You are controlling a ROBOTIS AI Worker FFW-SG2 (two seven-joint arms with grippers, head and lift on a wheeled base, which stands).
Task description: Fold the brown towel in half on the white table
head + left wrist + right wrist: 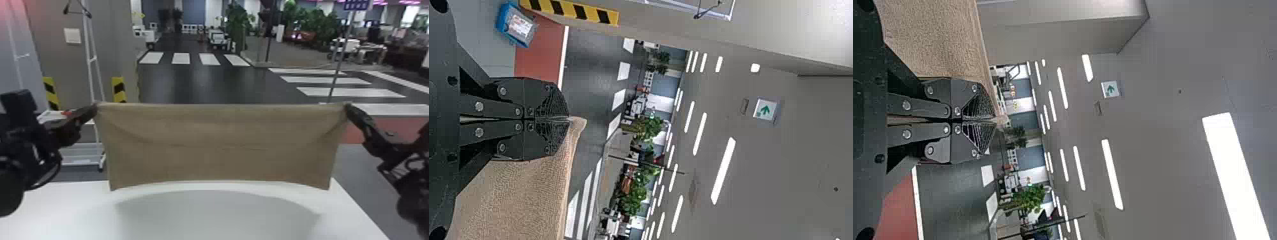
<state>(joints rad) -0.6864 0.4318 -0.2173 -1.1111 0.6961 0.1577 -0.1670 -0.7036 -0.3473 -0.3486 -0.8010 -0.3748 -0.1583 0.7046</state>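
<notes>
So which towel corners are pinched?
The top left corner, in the left gripper, and top right corner, in the right gripper. The bottom two hang free.

The white table (60, 210) stands lower than the left gripper (95, 107) and the right gripper (348, 107). A wide grey shadow (217, 213) lies across its top, between the two grippers from side to side. One far corner shows below the right gripper.

I see a green arrow (765, 110) on a white overhead sign (758, 103). The blue sign's (356, 4) marks I can't read.
</notes>
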